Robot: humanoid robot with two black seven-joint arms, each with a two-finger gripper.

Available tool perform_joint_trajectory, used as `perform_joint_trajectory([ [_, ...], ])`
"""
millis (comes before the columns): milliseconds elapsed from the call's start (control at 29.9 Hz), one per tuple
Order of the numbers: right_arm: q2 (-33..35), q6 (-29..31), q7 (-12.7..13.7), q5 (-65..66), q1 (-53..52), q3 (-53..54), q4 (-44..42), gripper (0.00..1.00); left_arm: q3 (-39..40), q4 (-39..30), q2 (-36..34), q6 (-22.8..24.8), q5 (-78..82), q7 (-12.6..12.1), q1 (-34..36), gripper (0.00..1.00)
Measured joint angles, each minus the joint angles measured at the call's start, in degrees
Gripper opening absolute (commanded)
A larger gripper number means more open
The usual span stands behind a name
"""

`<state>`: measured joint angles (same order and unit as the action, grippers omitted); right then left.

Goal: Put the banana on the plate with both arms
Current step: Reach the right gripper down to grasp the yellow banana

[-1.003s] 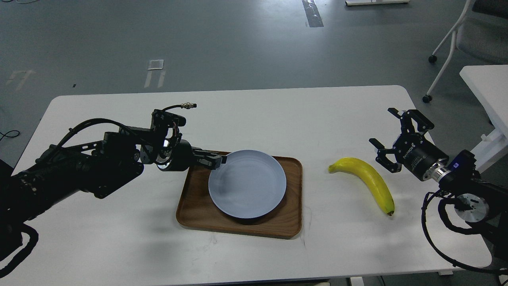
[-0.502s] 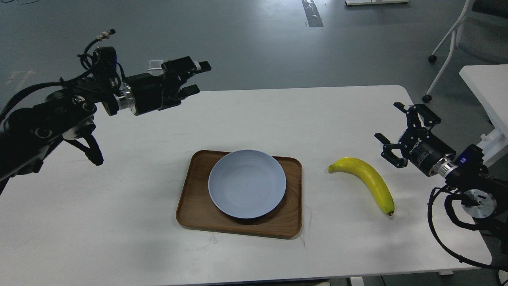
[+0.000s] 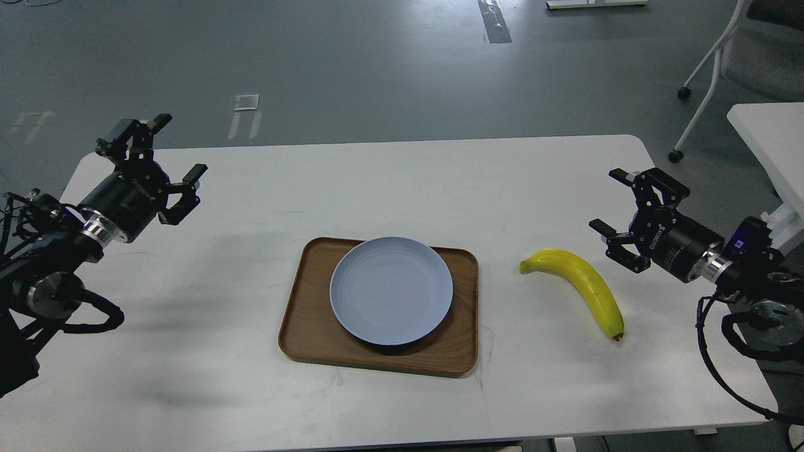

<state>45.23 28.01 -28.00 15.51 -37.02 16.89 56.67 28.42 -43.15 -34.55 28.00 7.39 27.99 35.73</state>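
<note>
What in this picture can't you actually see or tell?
Head view only:
- Tray: its middle is covered by the plate.
- Underside of the banana: faces the table.
- Both arms: cut off by the side edges.
- Chair: cut off at the top right corner.

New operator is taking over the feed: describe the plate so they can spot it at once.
On the white table, find the brown wood-grain tray near the middle. The plate sits on it, with nothing on it. It is the only round, pale blue-grey thing; the yellow banana lies on the table to its right.
</note>
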Motion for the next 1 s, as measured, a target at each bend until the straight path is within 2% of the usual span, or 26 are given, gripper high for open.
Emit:
perform_joint_trajectory([
  [134,8.9,0.0,0.0,14.1,-8.8,-4.1,6.0,0.99,0.8,0.0,0.0,0.0,0.0,0.0,-0.6,0.98],
  [301,10.9,0.0,0.0,35.3,-21.2,-13.3,6.9,0.99,1.1,-0.3,0.2,0.0,0.0,0.0,-0.6,0.98],
  [401,9.0,0.0,0.0,47.1,-27.2,-19.1,6.6,0.99,1.1,-0.5,0.2,0.0,0.2,0.0,-0.4,0.98],
  [502,5.6,0.0,0.0,53.2,-31.4,-25.5,5.0,0.99,1.2,-0.7,0.0,0.0,0.2,0.0,-0.4,0.98],
  [769,-6.3,0.0,0.0,56.8,-36.1,-39.9,-3.0,0.99,2.8,-1.0,-0.1,0.0,0.1,0.0,-0.4,0.98],
  [1003,-9.0,0.0,0.0,57.1,-36.3,-46.8,-4.3,0.98,2.8,-1.0,0.3,0.0,0.4,0.0,0.0,0.98],
])
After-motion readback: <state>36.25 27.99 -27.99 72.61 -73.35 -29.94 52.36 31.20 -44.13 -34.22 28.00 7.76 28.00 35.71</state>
